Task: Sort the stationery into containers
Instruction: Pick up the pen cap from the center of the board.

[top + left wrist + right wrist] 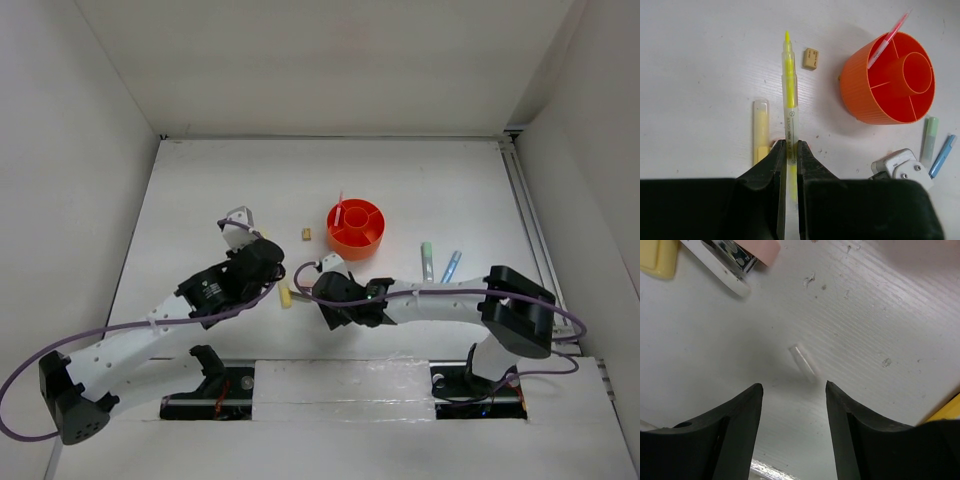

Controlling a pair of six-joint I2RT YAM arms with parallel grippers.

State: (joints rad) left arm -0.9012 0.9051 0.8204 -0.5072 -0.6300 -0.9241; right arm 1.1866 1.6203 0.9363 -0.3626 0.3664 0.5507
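Note:
In the left wrist view my left gripper [790,142] is shut on a clear yellow highlighter [789,95] that points away from it, well above the table. A pale yellow marker [760,130] lies just left of the fingertips. A tan block [811,58] lies beyond. The orange organiser [890,80] stands at the right with a pink pen [887,40] in it. My right gripper [792,385] is open and empty over bare table, near a small clear cap [804,361]. The pink-white stapler [735,260] lies beyond it. From above, the left gripper [266,268] and right gripper [328,292] sit close together before the organiser [356,227].
A green marker [427,260] and a blue pen [452,266] lie right of the organiser, above the right arm's forearm. White walls enclose the table on the left, back and right. A white strip runs along the near edge between the arm bases.

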